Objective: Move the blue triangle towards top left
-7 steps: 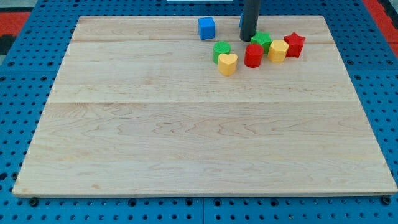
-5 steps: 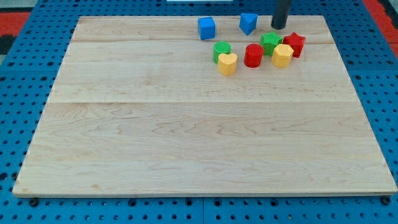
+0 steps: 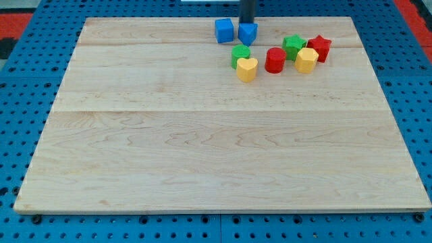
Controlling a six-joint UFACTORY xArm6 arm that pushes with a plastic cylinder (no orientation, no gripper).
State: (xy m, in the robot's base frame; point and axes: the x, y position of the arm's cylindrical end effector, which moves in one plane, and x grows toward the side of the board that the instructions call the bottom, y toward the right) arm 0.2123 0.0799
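The blue triangle lies near the board's top edge, just right of a blue cube and almost touching it. My rod comes down from the view's top, and my tip sits right behind the triangle, at its top edge. Whether the tip touches the triangle cannot be told.
Below and right of the triangle lie a green cylinder, a yellow heart, a red cylinder, a green star, a yellow hexagon block and a red star. The wooden board rests on a blue pegboard.
The tip swung from the right of the triangle to its top edge. The blue triangle slid left, ending beside the blue cube. The other blocks kept their places.
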